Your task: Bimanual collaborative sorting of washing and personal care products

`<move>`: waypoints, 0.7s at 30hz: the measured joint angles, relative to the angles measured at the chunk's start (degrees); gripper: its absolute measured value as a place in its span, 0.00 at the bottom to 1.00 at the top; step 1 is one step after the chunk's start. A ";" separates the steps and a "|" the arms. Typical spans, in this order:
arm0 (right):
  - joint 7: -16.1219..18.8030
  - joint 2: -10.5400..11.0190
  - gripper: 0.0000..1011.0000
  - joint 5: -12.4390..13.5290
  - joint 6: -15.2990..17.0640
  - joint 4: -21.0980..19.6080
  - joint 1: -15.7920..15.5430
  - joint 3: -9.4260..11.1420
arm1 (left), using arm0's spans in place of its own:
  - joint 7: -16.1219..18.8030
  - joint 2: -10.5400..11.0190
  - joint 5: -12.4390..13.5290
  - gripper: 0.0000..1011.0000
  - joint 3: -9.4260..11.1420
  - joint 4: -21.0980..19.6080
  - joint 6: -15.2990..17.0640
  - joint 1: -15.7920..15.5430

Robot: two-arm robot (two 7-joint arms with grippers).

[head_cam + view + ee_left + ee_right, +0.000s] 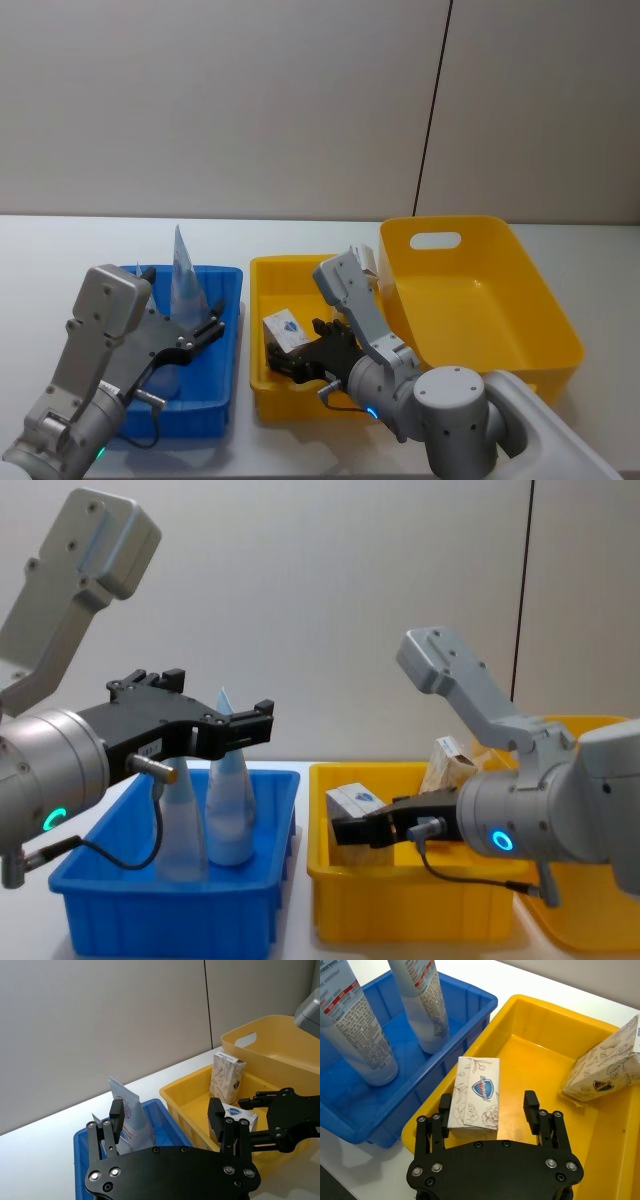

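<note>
**Hovering with both grippers open over the bins**

We see the left gripper [166, 1119] above the blue bin [228, 300], its fingers spread wide. One finger [116, 1115] stands just beside the taller tube [183, 272] without clasping it. That tube stands upright in the blue bin, crimped end up, and a second tube [180, 825] stands close beside it, on the robot's left.

We find the right gripper [488, 1106] low inside the small yellow bin [262, 400], its fingers also parted. The white-grey carton [475, 1092] lies flat on the bin floor, blue mark up. Its near end reaches in between the fingers, close against one of them and apart from the other, so it is not gripped.

The cream carton [227, 1080] leans tilted at the far end of the same bin. The large yellow bin [545, 290] sits just beside it on the robot's right. All three bins rest on the white table [100, 240].
</note>
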 joint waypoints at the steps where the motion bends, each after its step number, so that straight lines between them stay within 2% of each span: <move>1: 0.02 -0.01 0.85 0.01 -0.04 0.06 0.03 0.02 | 0.00 0.00 0.00 0.99 0.00 0.00 0.00 0.00; 3: 0.09 -0.05 0.77 0.02 -0.14 0.23 0.08 0.09 | 0.00 0.00 0.00 0.99 0.00 0.00 0.00 0.00; 6: 0.14 -0.09 0.71 0.03 -0.21 0.37 0.12 0.14 | 0.00 0.00 0.00 0.99 0.00 0.00 0.00 0.00; 7: 0.17 -0.12 0.65 0.04 -0.28 0.44 0.14 0.16 | 0.00 0.00 0.00 0.99 0.00 0.00 0.00 0.00; 9: 0.20 -0.15 0.61 0.05 -0.34 0.54 0.19 0.18 | 0.00 0.00 0.00 0.99 0.00 0.00 0.00 0.00; 12: 0.22 -0.18 0.49 0.06 -0.39 0.64 0.23 0.21 | 0.00 0.00 0.00 0.99 0.00 0.00 0.00 0.00; 13: 0.23 -0.19 0.49 0.07 -0.39 0.67 0.24 0.22 | 0.00 0.00 0.00 0.99 0.00 0.00 0.00 0.00; 14: 0.23 -0.19 0.44 0.07 -0.41 0.68 0.24 0.22 | 0.00 0.00 0.00 0.99 0.00 0.00 0.00 0.00; 21: 0.26 -0.22 0.35 0.08 -0.50 0.83 0.27 0.27 | 0.00 0.00 0.00 0.99 0.00 0.00 0.00 0.00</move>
